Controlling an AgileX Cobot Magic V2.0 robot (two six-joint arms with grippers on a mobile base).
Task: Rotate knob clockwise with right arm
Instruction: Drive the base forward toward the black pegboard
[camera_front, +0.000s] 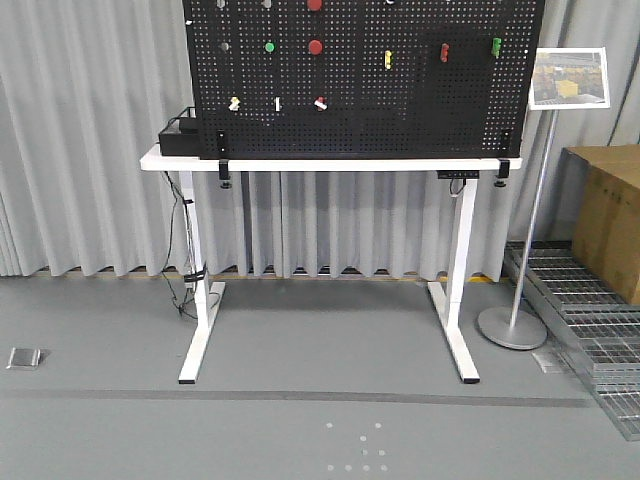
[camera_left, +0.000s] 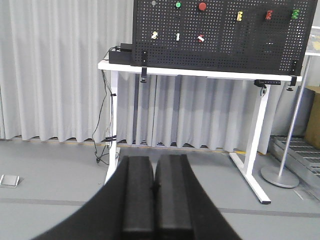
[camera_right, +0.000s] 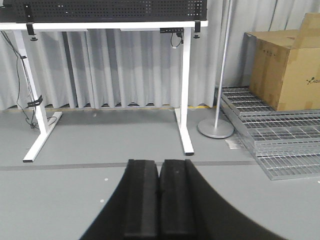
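A black pegboard (camera_front: 360, 110) stands on a white desk (camera_front: 300, 161), far ahead of me. It carries several small fittings: a red round one (camera_front: 315, 47), a green round one (camera_front: 269, 47), a yellow one (camera_front: 388, 59), and red (camera_front: 445, 52) and green (camera_front: 496, 46) ones. I cannot tell which is the knob. The left wrist view shows the board (camera_left: 220, 35) too. The right wrist view shows only its lower edge (camera_right: 100, 7). My left gripper (camera_left: 155, 162) and right gripper (camera_right: 159, 164) are shut and empty, low above the floor. Neither shows in the front view.
A black box (camera_front: 178, 135) with cables sits on the desk's left end. A sign stand (camera_front: 515, 325) is right of the desk. A cardboard box (camera_front: 610, 215) on metal grates (camera_front: 590, 330) is at far right. Grey curtains hang behind. Grey floor lies between me and the desk.
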